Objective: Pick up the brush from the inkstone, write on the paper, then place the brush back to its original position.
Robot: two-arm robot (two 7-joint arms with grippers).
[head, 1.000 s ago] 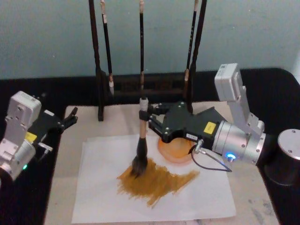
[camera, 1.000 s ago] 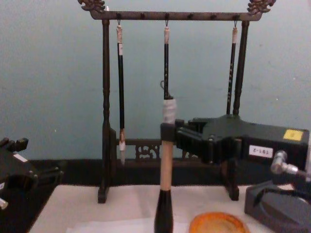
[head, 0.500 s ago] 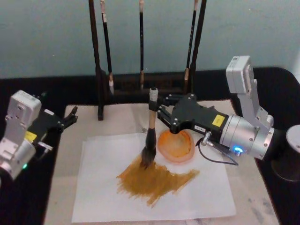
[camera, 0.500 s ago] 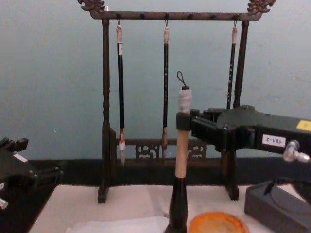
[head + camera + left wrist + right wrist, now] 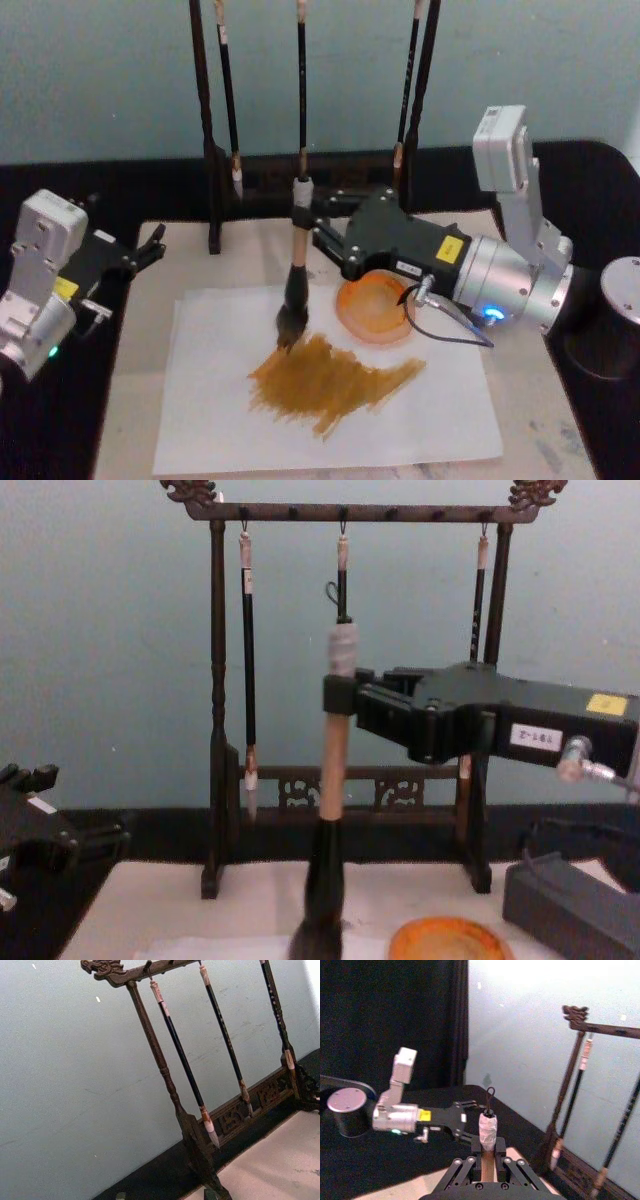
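Observation:
My right gripper is shut on the tan handle of the brush, just below its grey cap, and holds it nearly upright. The dark tuft points down at the upper left edge of a brown ink smear on the white paper; whether it touches the paper I cannot tell. The round orange inkstone lies right of the brush, under the gripper body. In the chest view the brush hangs from the right gripper, with the inkstone low on the right. My left gripper is parked open at the mat's left edge.
A dark wooden rack with three thin hanging brushes stands behind the cream mat. A grey rectangular block lies at the right, and a grey cylinder stands at the far right edge.
The brush swung right toward the inkstone half a second ago, then came back left. It now sits higher, with its tuft at the smear's upper left edge. The left arm has not moved.

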